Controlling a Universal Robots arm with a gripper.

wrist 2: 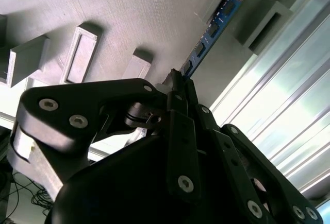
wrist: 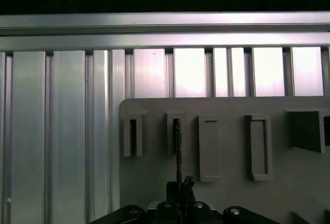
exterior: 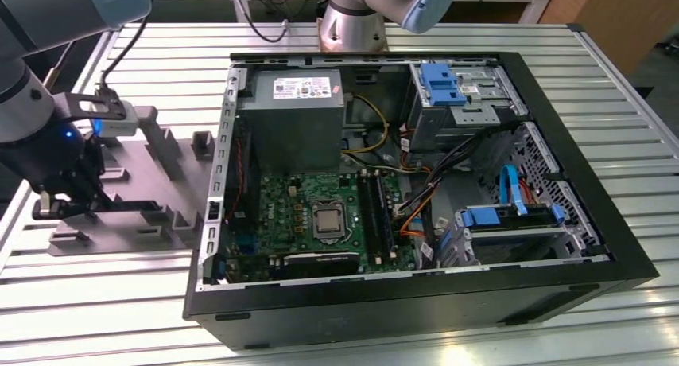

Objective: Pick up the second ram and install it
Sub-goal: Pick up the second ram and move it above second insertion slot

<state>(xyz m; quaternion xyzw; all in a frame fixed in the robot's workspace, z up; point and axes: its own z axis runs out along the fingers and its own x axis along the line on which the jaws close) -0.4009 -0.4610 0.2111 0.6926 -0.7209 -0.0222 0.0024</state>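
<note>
Ram stick [wrist 2: 211, 31]: blue-green board set on edge on the grey holder [exterior: 159, 183]. In the first wrist view it appears edge-on as a thin dark line [wrist: 177, 147], with its far end in the groove of an upright post [wrist: 168, 136].
Gripper [wrist 2: 178, 82]: fingers are pressed together on the near end of the ram stick, pinching its two flat faces.
Long axis: runs straight out from the fingertips, away from the gripper, along the holder's base.
Work position: the gripper [exterior: 64, 195] is over the holder at the exterior view's left, well apart from the open computer case [exterior: 424, 302] toward the exterior view's right.
Install site: black memory slots [exterior: 374, 211] on the green motherboard [exterior: 297, 199].
Hard to make out: whether the stick's lower edge rests in the holder or is lifted clear, and whether any memory slot is already filled.
</note>
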